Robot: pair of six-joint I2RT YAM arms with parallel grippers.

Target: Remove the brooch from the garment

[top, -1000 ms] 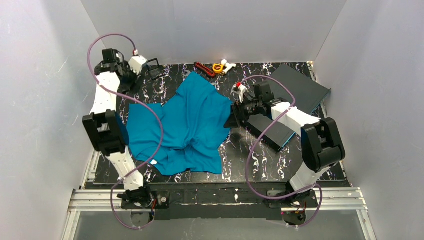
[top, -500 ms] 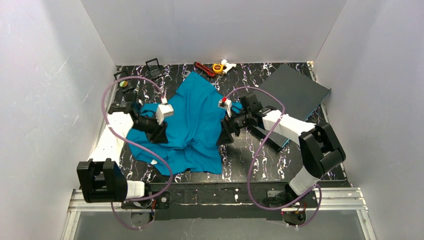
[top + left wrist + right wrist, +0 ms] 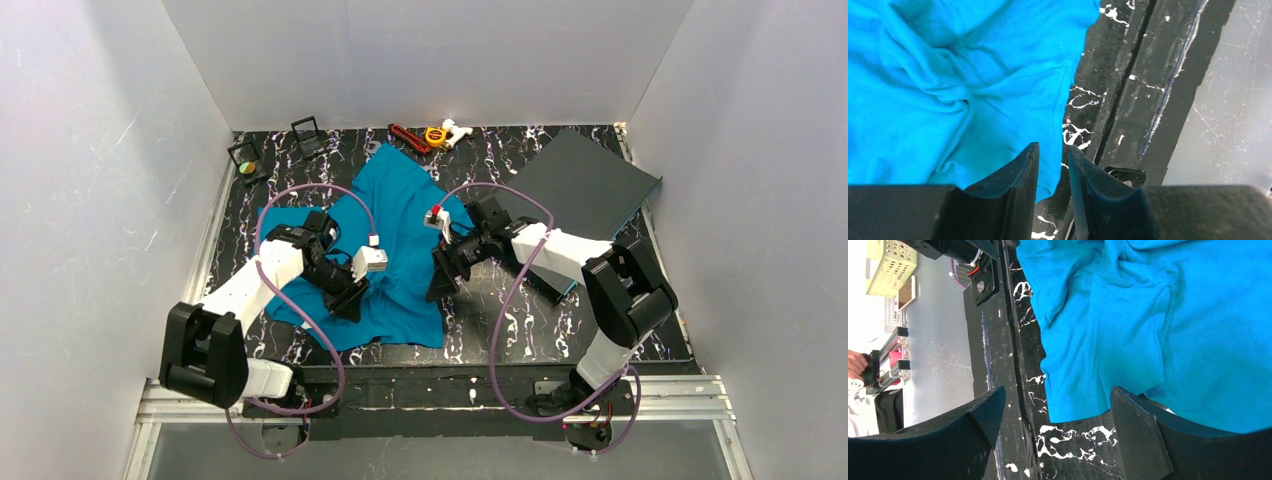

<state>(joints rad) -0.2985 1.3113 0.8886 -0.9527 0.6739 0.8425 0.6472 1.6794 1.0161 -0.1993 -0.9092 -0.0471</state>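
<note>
The garment (image 3: 400,230), a teal-blue T-shirt, lies crumpled on the black marbled table, between the two arms. No brooch shows in any view. My left gripper (image 3: 350,300) hovers over the shirt's lower left part. In the left wrist view (image 3: 1053,147) its jaws stand almost together with a narrow gap and nothing between them, above the shirt's hem (image 3: 948,90). My right gripper (image 3: 437,285) is at the shirt's right edge. In the right wrist view (image 3: 1058,392) it is open and empty, with the hem and a sleeve (image 3: 1148,305) just ahead of it.
A dark grey board (image 3: 590,180) lies at the back right. A second dark slab (image 3: 557,277) lies under the right arm. A red tool and a yellow tape measure (image 3: 432,135) sit at the back. Two small black frames (image 3: 245,160) stand at the back left. A metal rail (image 3: 440,390) runs along the front edge.
My left arm has swung from the far left corner down and right onto the shirt's lower left part. My right gripper has moved left and nearer along the shirt's right edge.
</note>
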